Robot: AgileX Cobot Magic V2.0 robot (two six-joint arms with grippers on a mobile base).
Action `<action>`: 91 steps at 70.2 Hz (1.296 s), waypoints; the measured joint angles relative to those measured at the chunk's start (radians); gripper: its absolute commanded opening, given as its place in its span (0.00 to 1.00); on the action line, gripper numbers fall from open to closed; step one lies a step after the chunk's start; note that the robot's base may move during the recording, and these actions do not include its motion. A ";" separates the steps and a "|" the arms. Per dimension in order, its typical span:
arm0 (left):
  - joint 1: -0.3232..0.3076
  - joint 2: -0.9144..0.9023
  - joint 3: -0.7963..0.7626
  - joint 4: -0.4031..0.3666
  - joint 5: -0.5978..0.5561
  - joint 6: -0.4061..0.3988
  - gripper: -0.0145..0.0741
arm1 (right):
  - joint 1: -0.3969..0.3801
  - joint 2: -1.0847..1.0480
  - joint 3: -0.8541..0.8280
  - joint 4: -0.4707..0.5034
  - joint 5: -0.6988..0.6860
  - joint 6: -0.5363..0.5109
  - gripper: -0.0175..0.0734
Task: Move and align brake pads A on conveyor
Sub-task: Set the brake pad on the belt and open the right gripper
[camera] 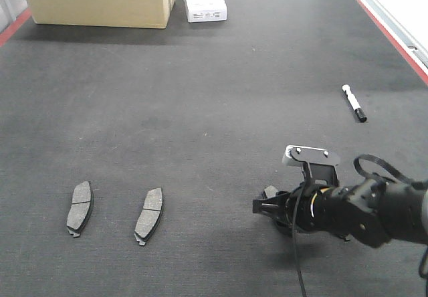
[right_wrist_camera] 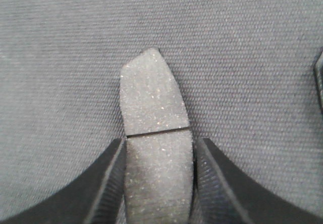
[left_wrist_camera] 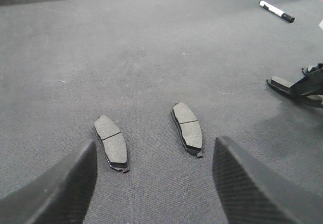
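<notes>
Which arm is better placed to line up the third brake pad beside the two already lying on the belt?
Right. The right gripper has its fingers against both sides of a brake pad on the conveyor. The left gripper is open and empty short of the two placed pads.

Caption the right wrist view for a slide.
Right gripper closed on the sides of a grooved brake pad lying on the dark conveyor belt.

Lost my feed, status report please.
Right pincer shut on third brake pad. Left pincer open, short of two aligned pads. Marker lies clear.
</notes>
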 measured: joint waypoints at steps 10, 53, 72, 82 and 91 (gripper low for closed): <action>0.000 0.000 0.000 0.000 0.001 0.000 0.69 | 0.000 0.001 -0.040 0.000 0.069 -0.016 0.74; 0.000 0.000 0.000 0.000 0.001 0.000 0.69 | 0.000 -0.215 -0.105 -0.115 0.277 -0.087 0.81; 0.000 0.000 0.000 0.000 0.001 -0.001 0.69 | 0.000 -0.575 -0.097 -0.219 0.373 -0.090 0.81; 0.000 0.000 0.000 0.000 0.001 -0.001 0.69 | 0.000 -0.782 -0.014 -0.264 0.376 -0.090 0.81; 0.000 0.000 0.000 0.000 0.001 -0.001 0.69 | 0.000 -0.976 0.103 -0.266 0.380 -0.091 0.81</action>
